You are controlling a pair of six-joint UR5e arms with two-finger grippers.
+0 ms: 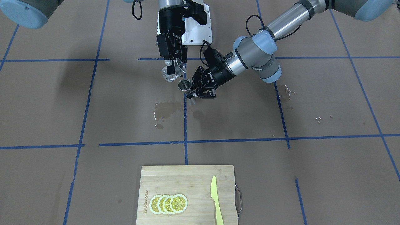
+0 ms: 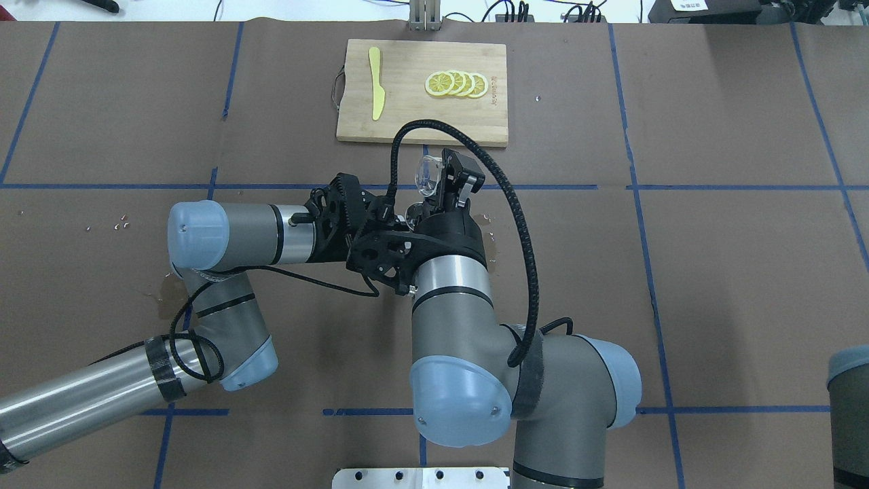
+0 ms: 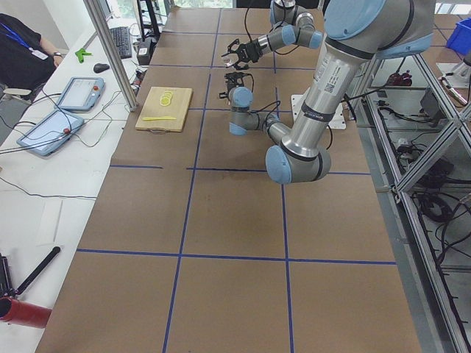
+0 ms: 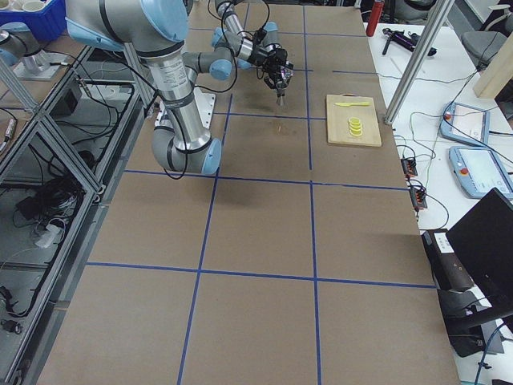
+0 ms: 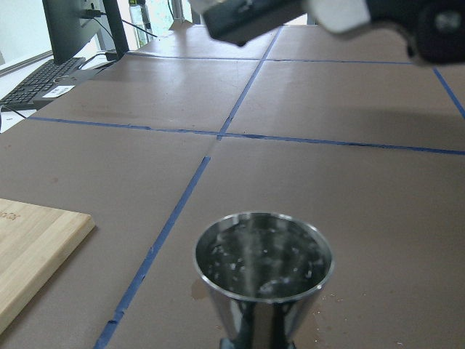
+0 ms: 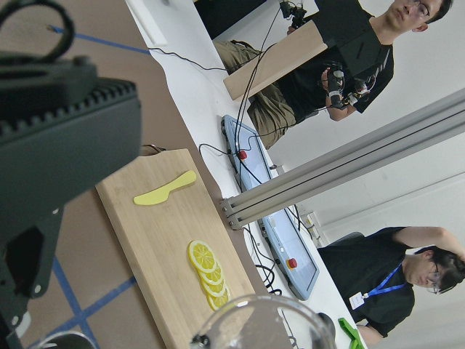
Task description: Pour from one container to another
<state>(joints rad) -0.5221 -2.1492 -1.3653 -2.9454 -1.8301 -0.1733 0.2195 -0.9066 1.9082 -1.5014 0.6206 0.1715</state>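
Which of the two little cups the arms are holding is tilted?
The clear glass cup in the right end effector; the steel jigger, in the left end effector, stands upright.

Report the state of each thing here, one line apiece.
glass cup, tilted, gripped by the right pincer
jigger, upright, liquid inside, gripped by the left pincer
table, wet patch near the jigger
lemon slices, overlapping on the cutting board
knife, lying flat on the board

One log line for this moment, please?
right hand: holds tilted glass cup | left hand: holds jigger | wet patch on table
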